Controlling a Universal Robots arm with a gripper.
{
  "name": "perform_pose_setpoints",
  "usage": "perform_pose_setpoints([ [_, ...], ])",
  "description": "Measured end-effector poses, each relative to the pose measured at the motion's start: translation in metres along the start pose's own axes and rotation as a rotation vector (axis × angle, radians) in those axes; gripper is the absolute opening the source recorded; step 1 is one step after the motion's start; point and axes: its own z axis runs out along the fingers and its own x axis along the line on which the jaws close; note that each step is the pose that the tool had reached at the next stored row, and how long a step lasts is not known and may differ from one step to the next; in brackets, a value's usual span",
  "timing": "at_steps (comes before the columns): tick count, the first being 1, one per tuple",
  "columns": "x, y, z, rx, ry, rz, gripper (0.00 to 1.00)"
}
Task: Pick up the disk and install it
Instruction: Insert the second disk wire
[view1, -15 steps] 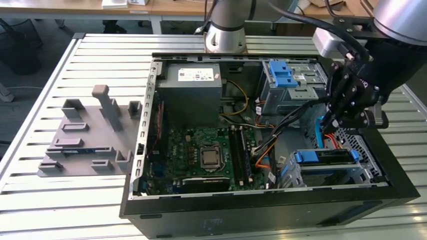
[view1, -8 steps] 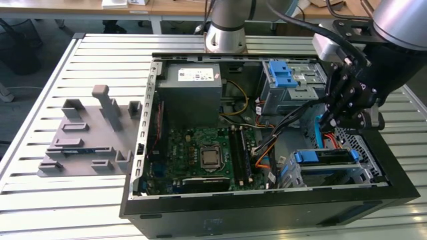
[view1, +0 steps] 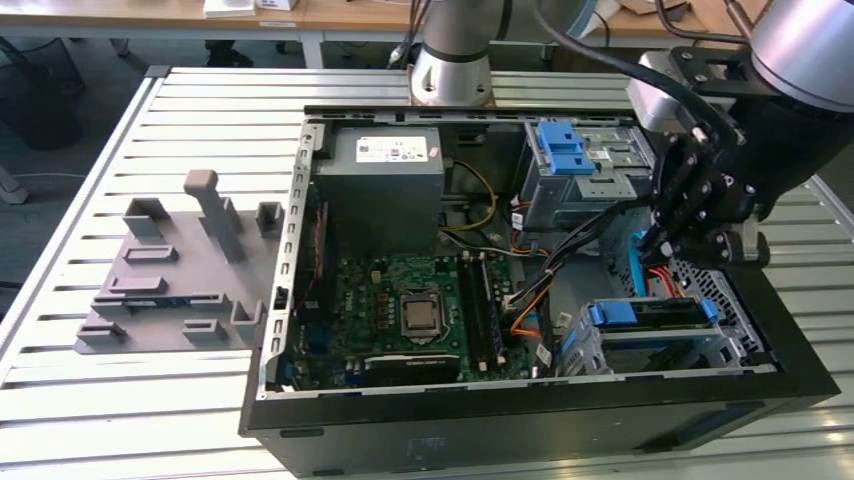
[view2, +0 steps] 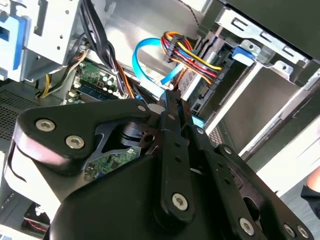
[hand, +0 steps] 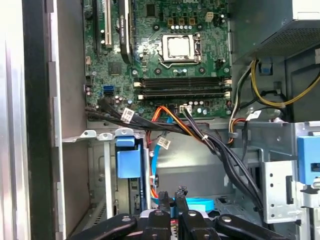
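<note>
Table (view1: 200, 120): slatted metal top, light grey. Directly on it: an open black computer case (view1: 534, 420), lying on its side, toward the exterior view's right; a grey plastic stand (view1: 174, 280) with upright posts, just beside the case on the exterior view's left.
</note>
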Motion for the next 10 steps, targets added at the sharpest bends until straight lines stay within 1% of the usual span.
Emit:
perform_pose_setpoints([
  [5,0.0102,-0.0007,0.004,0.0001,0.0001,0.001,0.16],
  [6,0.011,-0.0008,0.005,0.0001,0.0001,0.001,0.16],
  [10,0.0111,-0.0009,0.0057,0.0,0.0,0.001,0.16],
])
